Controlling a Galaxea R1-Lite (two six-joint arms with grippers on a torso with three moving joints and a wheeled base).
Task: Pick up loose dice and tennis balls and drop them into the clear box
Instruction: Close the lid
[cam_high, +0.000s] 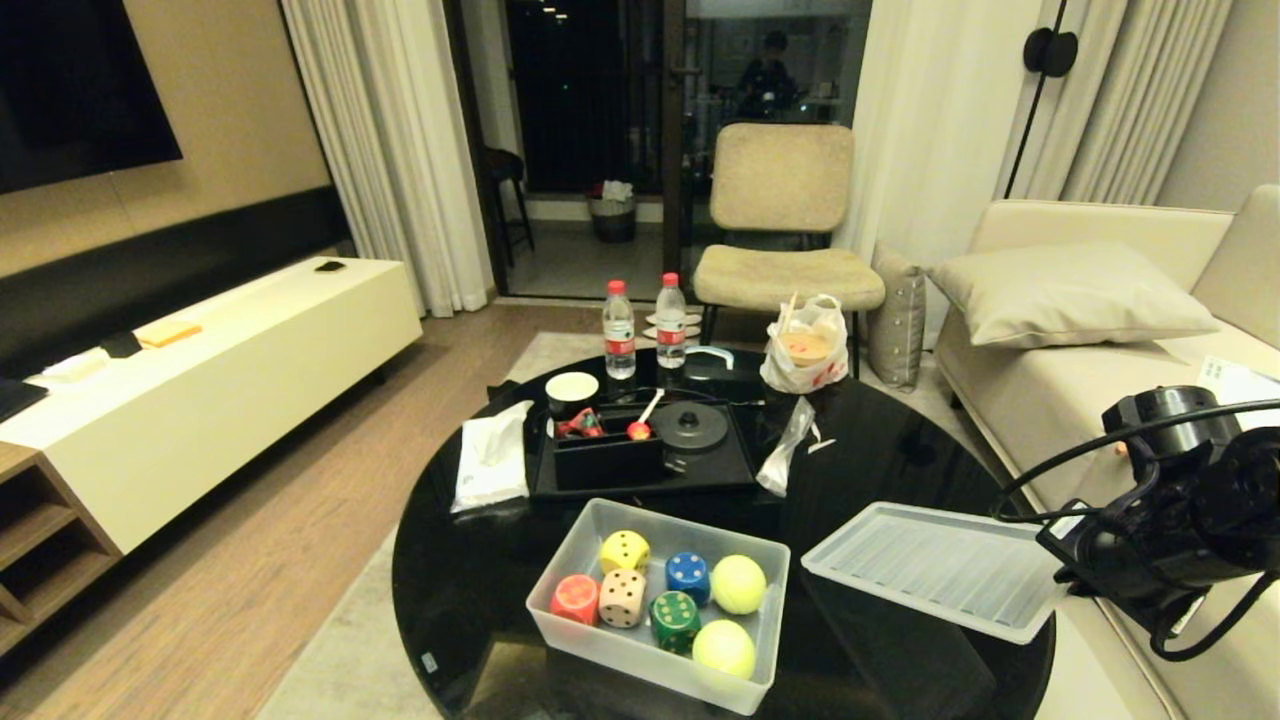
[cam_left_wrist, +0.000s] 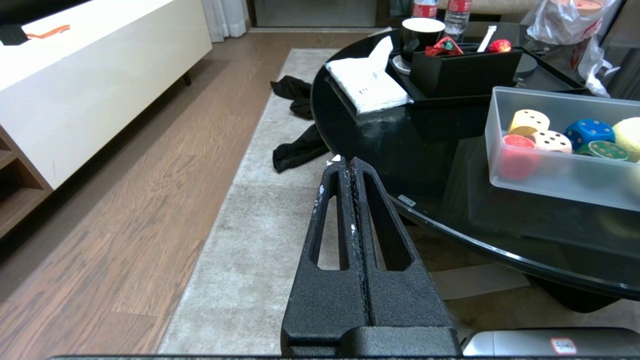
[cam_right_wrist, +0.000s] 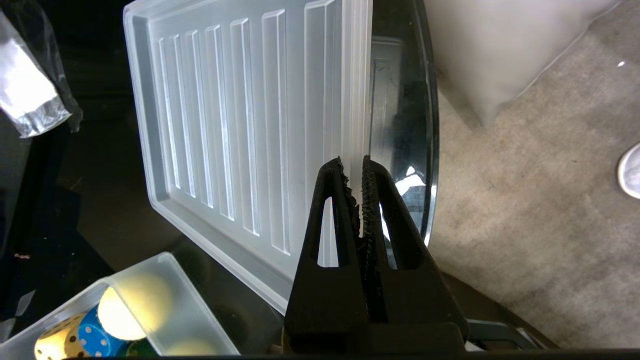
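Note:
The clear box (cam_high: 640, 662) stands at the near side of the round black table (cam_high: 460, 590). Inside it lie yellow (cam_high: 625, 550), red (cam_high: 575, 598), tan (cam_high: 622, 597), blue (cam_high: 688, 575) and green (cam_high: 675, 618) dice and two tennis balls (cam_high: 738, 583) (cam_high: 724, 647). Its ribbed lid (cam_high: 920, 570) lies to the right. My right arm (cam_high: 1180, 520) hangs over the lid's right end. The right gripper (cam_right_wrist: 356, 162) is shut, tips at the lid's rim (cam_right_wrist: 362, 100); it pinches the rim. My left gripper (cam_left_wrist: 344, 162) is shut and empty, off the table's left edge.
Behind the box sit a black tray (cam_high: 740, 475) with a small black box (cam_high: 605, 462), a tissue pack (cam_high: 490, 465), two water bottles (cam_high: 619, 335), a cup (cam_high: 572, 390) and a plastic bag (cam_high: 805, 350). A sofa (cam_high: 1080, 300) flanks the right. Black cloth (cam_left_wrist: 295, 150) lies on the rug.

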